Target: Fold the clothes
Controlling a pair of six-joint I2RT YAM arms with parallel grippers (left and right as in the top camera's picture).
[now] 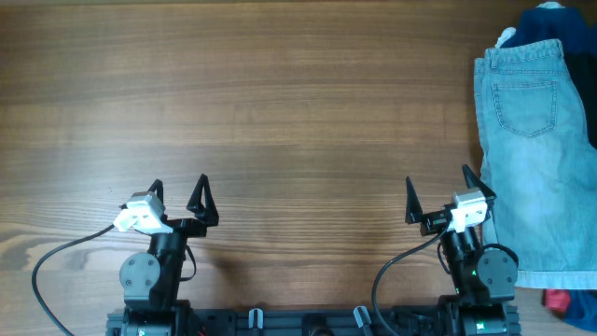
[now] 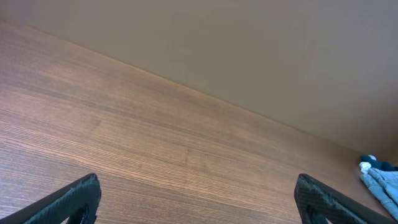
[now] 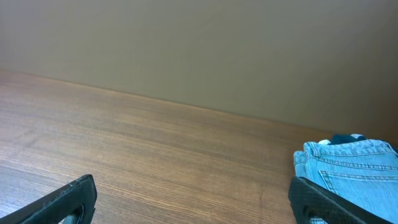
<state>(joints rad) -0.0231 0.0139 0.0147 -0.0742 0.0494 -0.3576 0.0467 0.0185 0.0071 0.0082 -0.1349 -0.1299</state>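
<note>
Black pointed fingers of the left gripper and right gripper spread wide, empty, above the grained wooden table, while the faded, stitched denim shorts lie flat just right of the right gripper, stretching forward.

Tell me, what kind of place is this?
Probably a robot practice bench, not a home. The black two-finger left gripper and right gripper sit open over a brown wooden table, with light-blue faded denim shorts lying at its right side.
</note>
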